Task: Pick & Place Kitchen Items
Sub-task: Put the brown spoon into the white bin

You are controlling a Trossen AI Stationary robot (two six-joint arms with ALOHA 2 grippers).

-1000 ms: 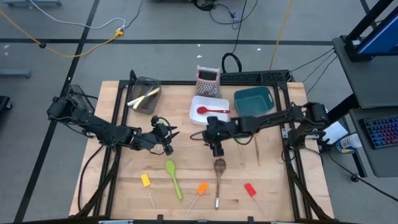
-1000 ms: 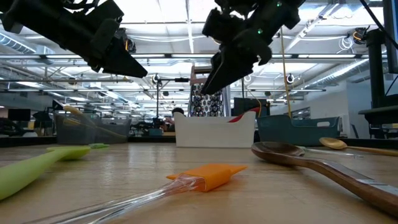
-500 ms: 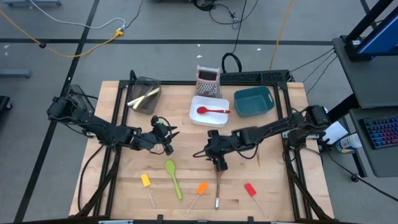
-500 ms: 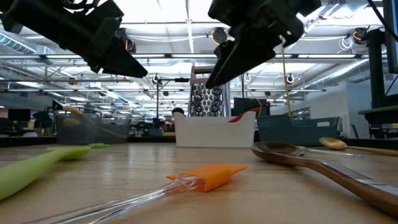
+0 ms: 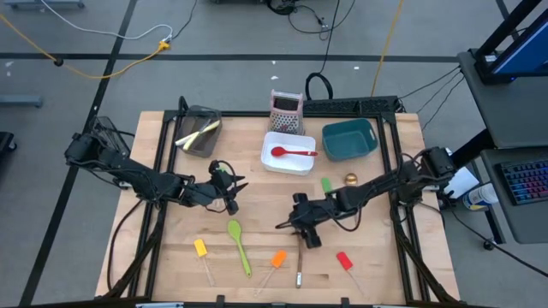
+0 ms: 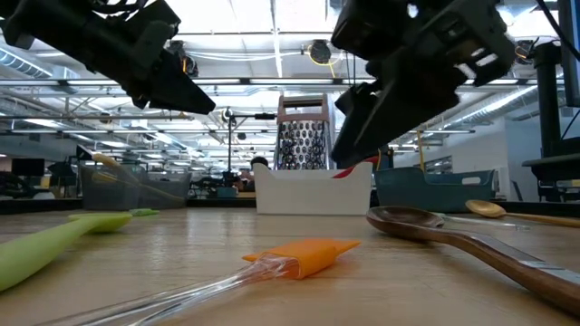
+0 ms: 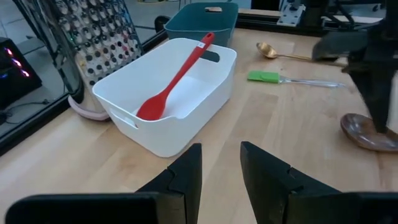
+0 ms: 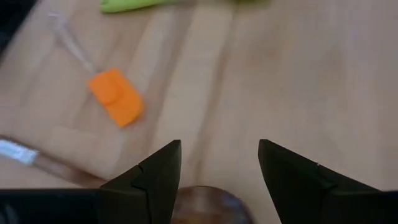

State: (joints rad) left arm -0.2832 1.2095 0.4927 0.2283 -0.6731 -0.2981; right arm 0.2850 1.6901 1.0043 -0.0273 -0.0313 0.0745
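Note:
My right gripper (image 5: 302, 231) is open and hangs above the bowl of the wooden spoon (image 5: 300, 257), which lies flat on the table with its handle toward the near edge. The right wrist view shows the bowl (image 8: 205, 208) below the spread fingers, with the orange spatula (image 8: 115, 96) beyond. In the low view the right gripper (image 6: 349, 149) is clear above the spoon (image 6: 426, 224). My left gripper (image 5: 231, 192) waits open and empty at mid-table, facing the white bin (image 7: 168, 134) that holds a red spoon (image 7: 177, 81).
A green spoon (image 5: 239, 244), yellow spatula (image 5: 200, 249), orange spatula (image 5: 277, 259) and red spatula (image 5: 343, 260) lie near the front edge. A green spatula (image 5: 326, 185) and gold spoon (image 5: 350, 180) lie near the teal bin (image 5: 349, 139). The mesh bin (image 5: 199, 130) and grater (image 5: 286, 111) stand at the back.
My right gripper has moved from beside the white bin toward the table's near edge, staying open, and now hangs over the wooden spoon's bowl. Its arm has uncovered the green spatula and the gold spoon.

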